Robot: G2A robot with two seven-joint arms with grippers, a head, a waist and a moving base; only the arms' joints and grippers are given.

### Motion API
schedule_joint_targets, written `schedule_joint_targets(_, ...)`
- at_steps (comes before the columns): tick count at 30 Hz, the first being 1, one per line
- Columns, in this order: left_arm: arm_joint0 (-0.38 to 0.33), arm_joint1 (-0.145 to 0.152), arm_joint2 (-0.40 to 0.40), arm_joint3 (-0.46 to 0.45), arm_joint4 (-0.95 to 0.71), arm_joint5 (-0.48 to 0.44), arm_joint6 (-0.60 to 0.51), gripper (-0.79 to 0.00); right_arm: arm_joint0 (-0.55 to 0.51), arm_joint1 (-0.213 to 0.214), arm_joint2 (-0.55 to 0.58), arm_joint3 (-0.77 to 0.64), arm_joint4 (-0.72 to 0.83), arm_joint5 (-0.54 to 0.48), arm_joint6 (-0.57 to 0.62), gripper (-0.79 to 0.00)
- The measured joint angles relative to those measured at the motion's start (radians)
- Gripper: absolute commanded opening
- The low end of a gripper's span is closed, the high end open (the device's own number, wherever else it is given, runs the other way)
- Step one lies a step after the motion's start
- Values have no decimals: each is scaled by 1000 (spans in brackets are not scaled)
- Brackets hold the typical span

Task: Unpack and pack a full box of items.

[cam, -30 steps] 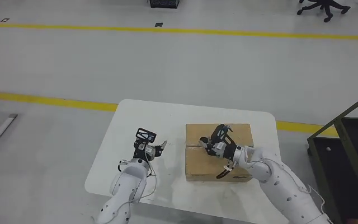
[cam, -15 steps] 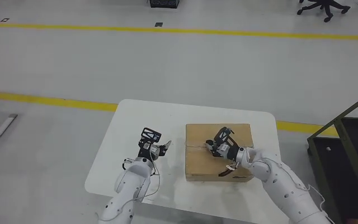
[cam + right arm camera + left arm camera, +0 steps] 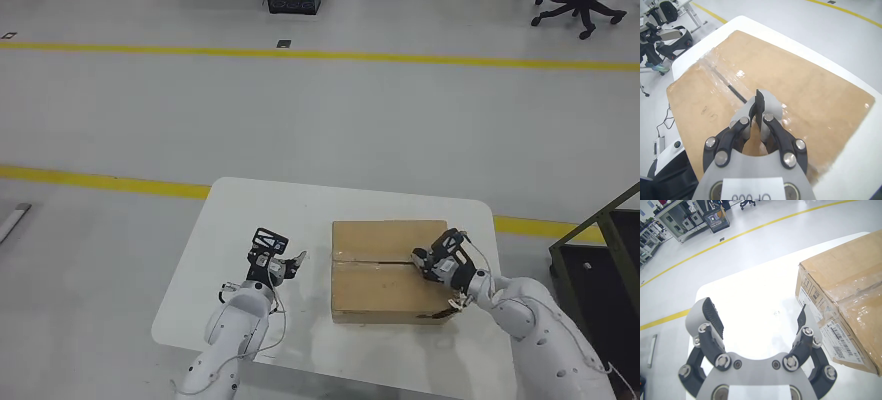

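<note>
1. Box point(image 3: 390, 270) sits shut on the right half of the white bench point(image 3: 250, 220).
2. It is plain brown corrugated card, a squat block with crisp edges. The walls are likely stiff, while the top flaps would probably sag under a push. If it is full, as the task says, it should be heavy and slow to slide.
3. Clear tape point(image 3: 725, 75), glossy and wrinkled, runs along the centre seam point(image 3: 736, 93) and down an end wall. It probably feels slick to rubber pads. A dark slit shows along part of the seam.
4. Printed paper labels point(image 3: 840, 338) lie flat on the wall facing the left arm.
5. The right gripper point(image 3: 758, 96) is closed on nothing, its tips over the seam near the box's right end. Contact cannot be told.
6. The left gripper point(image 3: 755, 306) hangs wide open and empty above the bench, just beside the labelled wall.
7. The best hold is probably a flap edge at the seam. The whole box looks too wide for one gripper and would need both arms on opposite walls.
</note>
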Motion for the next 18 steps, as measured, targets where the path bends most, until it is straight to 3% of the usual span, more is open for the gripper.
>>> schedule_joint_targets(11, 0, 0, 0, 0, 0, 0, 0, 0, -172, 40, 270, -58, 53, 65, -17, -785)
schedule_joint_targets(18, 0, 0, 0, 0, 0, 0, 0, 0, -249, 39, 357, -126, 124, 142, -96, -785)
